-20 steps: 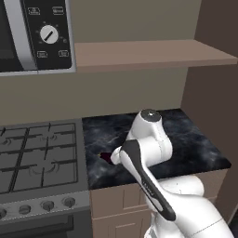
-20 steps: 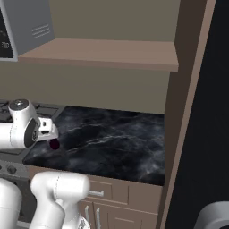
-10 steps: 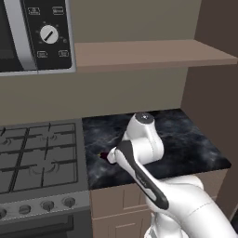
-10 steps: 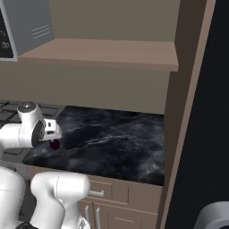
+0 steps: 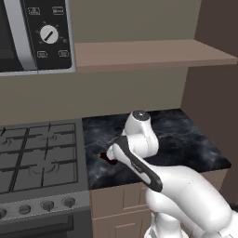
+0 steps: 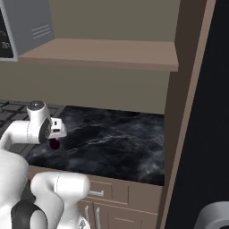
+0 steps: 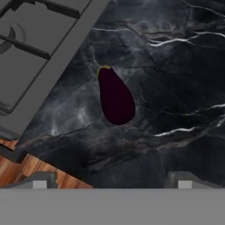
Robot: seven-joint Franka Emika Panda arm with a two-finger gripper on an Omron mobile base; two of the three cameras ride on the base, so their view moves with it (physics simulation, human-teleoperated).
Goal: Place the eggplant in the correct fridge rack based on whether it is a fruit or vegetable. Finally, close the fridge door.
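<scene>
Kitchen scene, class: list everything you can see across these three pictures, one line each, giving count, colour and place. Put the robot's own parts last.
eggplant: one, dark purple with a yellow-green stem tip, lying on the countertop near the stove edge.
countertop: one, black marble with pale veins, right of the stove.
stove: one, grey with dark grates and front knobs, left of the countertop.
microwave: one, silver with a black dial panel, above the stove.
shelf: one, brown, on the wall above the countertop.
cabinet drawers: tan, under the countertop.
tall side panel: one, brown, right of the countertop.
gripper: one, grey tips, open, hanging above the eggplant.
arm: one, white with dark joints, over the countertop.
</scene>
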